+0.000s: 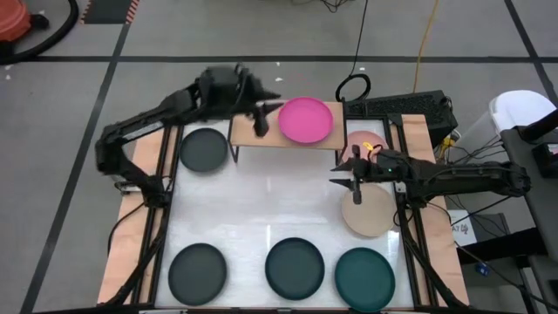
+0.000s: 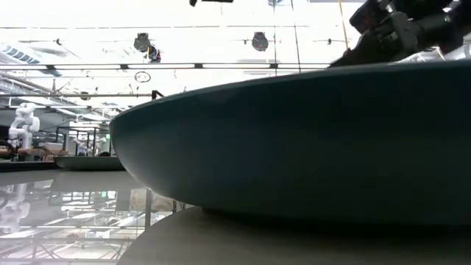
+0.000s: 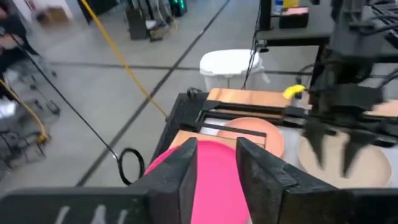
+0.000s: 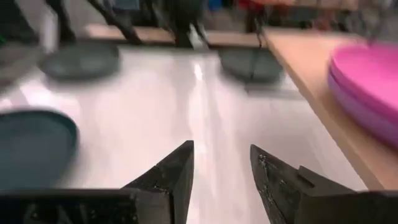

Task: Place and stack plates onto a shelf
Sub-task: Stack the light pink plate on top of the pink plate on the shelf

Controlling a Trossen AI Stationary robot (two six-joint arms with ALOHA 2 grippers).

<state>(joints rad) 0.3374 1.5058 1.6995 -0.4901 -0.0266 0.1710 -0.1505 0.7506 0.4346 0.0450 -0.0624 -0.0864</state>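
The light-wood shelf stands at the table's far edge with the magenta plate lying flat on its right half. My left gripper is open over the shelf's left half, just left of that plate. The pale pink plate and the beige plate lie on the table's right side. My right gripper hangs open at the beige plate's left rim, fingers over bare white table. A dark grey plate lies left of the shelf.
Three more plates lie along the near edge: dark grey, dark teal and teal. The middle of the white table is bare. A dark plate fills the low view. Cables and a keyboard lie beyond the far right corner.
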